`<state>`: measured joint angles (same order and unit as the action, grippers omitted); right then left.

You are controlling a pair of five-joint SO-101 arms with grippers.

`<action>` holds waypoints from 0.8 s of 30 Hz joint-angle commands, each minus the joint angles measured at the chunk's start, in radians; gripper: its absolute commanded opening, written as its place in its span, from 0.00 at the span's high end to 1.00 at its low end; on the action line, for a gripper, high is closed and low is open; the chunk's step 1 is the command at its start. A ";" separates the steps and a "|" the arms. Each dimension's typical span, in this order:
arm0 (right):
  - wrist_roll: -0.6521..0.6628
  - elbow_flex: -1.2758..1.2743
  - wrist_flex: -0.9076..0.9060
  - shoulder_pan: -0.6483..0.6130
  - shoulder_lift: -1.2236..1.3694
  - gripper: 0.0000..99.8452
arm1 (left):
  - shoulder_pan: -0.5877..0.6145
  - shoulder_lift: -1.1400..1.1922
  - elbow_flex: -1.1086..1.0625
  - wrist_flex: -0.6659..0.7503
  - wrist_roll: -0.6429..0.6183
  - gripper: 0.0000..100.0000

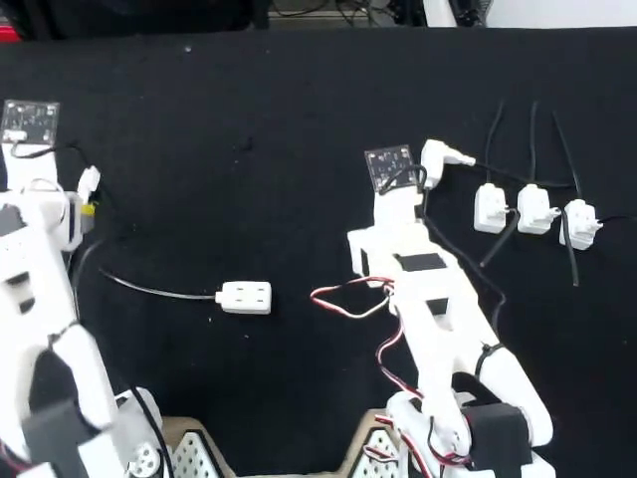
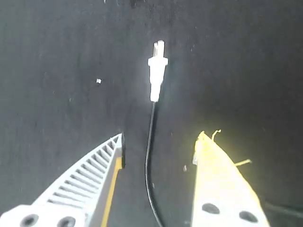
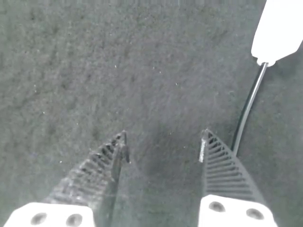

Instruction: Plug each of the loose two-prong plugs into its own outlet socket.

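From where I stand, the left gripper (image 2: 161, 139) hangs with its fingers apart, a ribbed grey finger (image 2: 97, 177) and a yellow finger (image 2: 218, 179). Only a thin black cord (image 2: 149, 156) lies in the gap between them. The cord leads straight ahead to a small white two-prong plug (image 2: 157, 71), which lies flat on the black cloth table (image 1: 249, 100) beyond the fingertips. The plug's long axis runs in line with the fingers, with the prongs pointing away and the cord end nearest. The coming move turns on that, I'd say: a straight advance should bring the open fingers to either side of the plug's body.

The right gripper (image 3: 164, 137) is also spread wide over bare cloth and holds nothing. A white outlet block lies ahead of it, off beyond one finger. Its black lead (image 3: 248, 109) passes just beside that fingertip, outside the gap, so this arm looks the worse lined up.

A white outlet socket block (image 1: 245, 297) rests between the two arms, well apart from both grippers. Three white socket pieces (image 1: 534, 207) sit in a row out past the right gripper's far side, and I cannot tell whether they are filled.

A bare circuit board (image 1: 388, 164) rides on the right wrist, and I can read no lettering on it or anywhere else.
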<state>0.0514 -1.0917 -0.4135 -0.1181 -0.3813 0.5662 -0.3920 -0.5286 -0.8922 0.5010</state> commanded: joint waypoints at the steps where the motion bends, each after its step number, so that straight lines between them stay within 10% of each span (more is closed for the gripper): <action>1: 0.003 0.004 0.023 0.017 -0.036 0.78 | -0.004 0.172 0.154 0.104 0.000 0.75; 19: 0.003 0.004 0.025 0.017 -0.036 0.78 | -0.025 0.835 0.567 0.249 -0.114 0.76; 24: 0.003 0.004 0.025 0.017 -0.036 0.78 | -0.028 0.904 0.615 0.249 -0.120 0.98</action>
<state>0.0514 -1.0917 -0.4135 -0.1181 -0.3813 0.5447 0.4872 0.0084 -0.6513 0.3951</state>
